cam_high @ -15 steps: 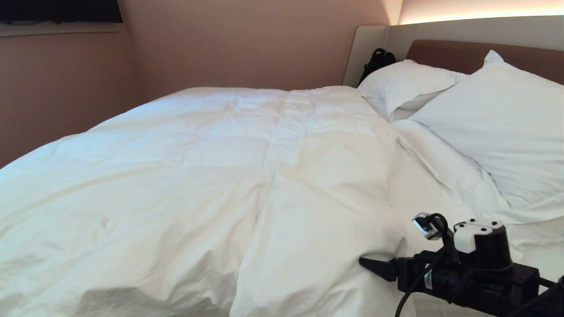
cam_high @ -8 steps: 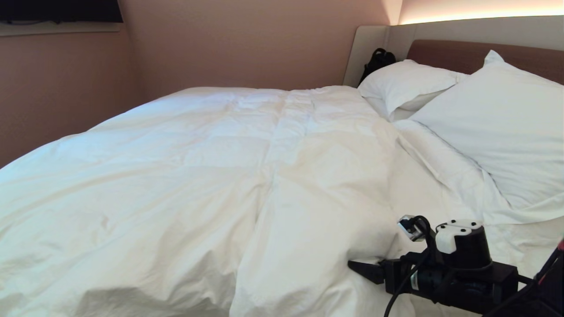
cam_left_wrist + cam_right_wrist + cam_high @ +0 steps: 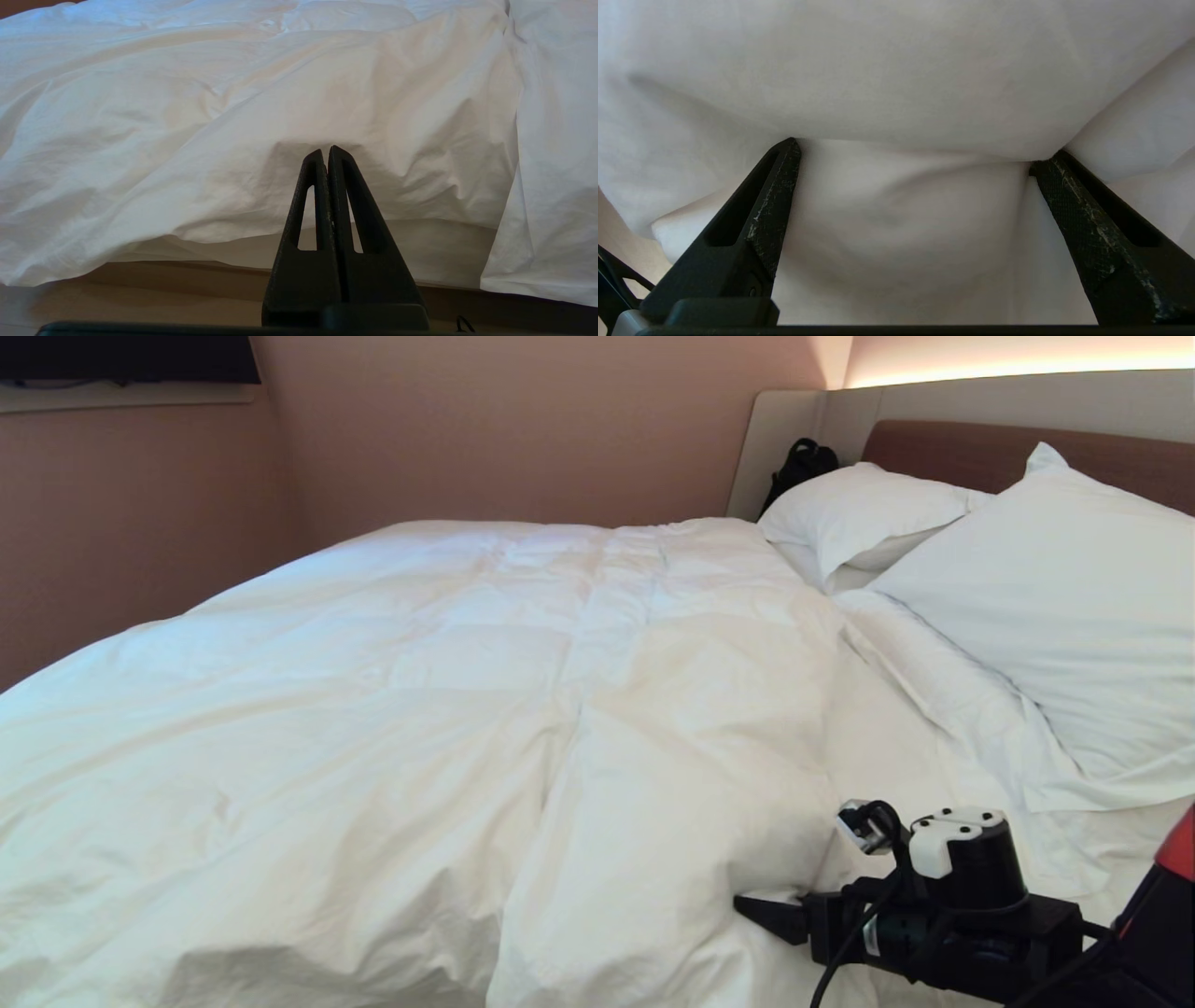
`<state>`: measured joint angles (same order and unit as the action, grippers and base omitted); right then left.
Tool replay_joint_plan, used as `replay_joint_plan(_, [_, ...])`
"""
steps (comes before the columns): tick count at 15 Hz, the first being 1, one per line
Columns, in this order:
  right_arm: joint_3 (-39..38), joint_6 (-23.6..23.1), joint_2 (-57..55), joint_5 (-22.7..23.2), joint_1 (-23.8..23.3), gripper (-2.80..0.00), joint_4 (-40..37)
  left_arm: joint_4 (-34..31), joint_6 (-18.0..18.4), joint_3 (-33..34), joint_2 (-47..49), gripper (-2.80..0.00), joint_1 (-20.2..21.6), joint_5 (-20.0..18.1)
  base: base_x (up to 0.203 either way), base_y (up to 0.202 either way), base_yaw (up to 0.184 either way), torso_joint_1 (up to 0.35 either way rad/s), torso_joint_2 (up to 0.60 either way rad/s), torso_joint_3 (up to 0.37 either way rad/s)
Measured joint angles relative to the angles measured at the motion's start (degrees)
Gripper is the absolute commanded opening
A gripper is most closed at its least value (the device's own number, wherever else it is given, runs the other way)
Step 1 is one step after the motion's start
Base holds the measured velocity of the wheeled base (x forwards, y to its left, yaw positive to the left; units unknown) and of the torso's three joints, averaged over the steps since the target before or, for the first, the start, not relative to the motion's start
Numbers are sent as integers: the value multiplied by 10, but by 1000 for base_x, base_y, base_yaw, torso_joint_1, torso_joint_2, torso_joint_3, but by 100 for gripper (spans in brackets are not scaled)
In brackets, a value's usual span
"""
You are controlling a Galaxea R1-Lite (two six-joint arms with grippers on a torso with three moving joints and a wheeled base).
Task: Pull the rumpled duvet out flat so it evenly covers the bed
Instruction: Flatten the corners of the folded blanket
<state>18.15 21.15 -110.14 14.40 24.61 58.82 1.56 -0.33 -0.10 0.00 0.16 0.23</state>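
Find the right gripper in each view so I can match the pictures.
Head view: right gripper low on the right, open, at the duvet's near edge.
Left wrist view: not in it.
Right wrist view: right gripper, fingers spread against a fold.
Shared landmark: the white duvet.

Black right claw (image 3: 780, 917); white-capped wrist, looping cable.

head view high, wrist views close; all share duvet (image 3: 523, 709)

One duvet (image 3: 448, 709), two pillows (image 3: 864, 513), one bag (image 3: 798, 467).
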Motion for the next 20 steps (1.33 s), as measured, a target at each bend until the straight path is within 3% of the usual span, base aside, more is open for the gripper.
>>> replay_joint_plan(3, [1,1,-5,-1,0,0,0,0,0,0,0,-280,0,0,0,0,0,0,0,0])
replay_joint_plan(4, [3,1,-8,-1,0,-280,0,0,0,0,0,-280,0,0,0,0,0,0,0,0])
replay_joint_plan(15, [14,3,-47,-6,1,-280,-1,0,0,0,0,-280,0,0,0,0,0,0,0,0])
replay_joint_plan(20, [7,7,-30,-34,1,-280,-4,0,0,0,0,-280,0,0,0,0,0,0,0,0])
